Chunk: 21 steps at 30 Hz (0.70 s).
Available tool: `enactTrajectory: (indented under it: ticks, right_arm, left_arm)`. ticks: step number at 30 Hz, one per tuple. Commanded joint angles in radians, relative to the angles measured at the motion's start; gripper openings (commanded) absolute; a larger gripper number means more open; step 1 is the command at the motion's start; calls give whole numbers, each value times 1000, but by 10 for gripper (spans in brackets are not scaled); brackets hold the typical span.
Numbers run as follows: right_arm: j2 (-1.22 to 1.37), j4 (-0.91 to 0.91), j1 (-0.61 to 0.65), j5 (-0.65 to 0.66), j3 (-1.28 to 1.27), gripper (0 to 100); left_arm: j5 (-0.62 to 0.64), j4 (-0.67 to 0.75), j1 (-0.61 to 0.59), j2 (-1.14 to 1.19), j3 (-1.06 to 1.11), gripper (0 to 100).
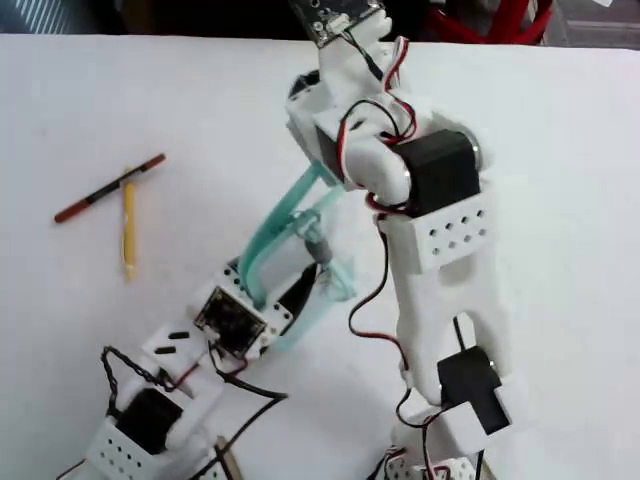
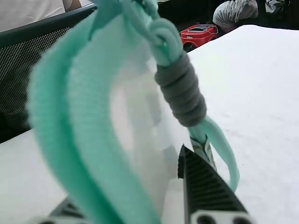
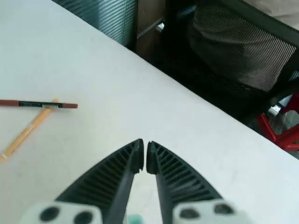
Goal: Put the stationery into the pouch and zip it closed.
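Two crossed pencils (image 1: pixel 126 180) lie on the table (image 1: pixel 560 120), left of the pouch (image 1: pixel 285 217).

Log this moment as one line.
left gripper: holding pouch | right gripper: shut | red pencil, yellow pen: on table

No legible text, number, brand or sign anywhere, a short printed band on the thin red-brown pencil (image 3: pixel 37 104) lying on the white counter (image 3: pixel 117 70), its lettering too small to read
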State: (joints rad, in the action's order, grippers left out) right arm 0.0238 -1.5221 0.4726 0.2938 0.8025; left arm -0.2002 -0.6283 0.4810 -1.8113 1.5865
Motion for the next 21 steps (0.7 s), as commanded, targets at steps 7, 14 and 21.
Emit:
enactTrajectory:
  ticks: [7, 14, 21]
  right_arm:
    - [-53, -54, 1, 44, 72, 20]
    - [-58, 64, 5, -2, 83, 21]
    - [35, 151, 81, -68, 52, 24]
  left_arm:
    - [-6, 34, -5, -10, -15, 155]
    - [-6, 34, -5, -10, -14, 155]
    - [-6, 34, -5, -10, -14, 155]
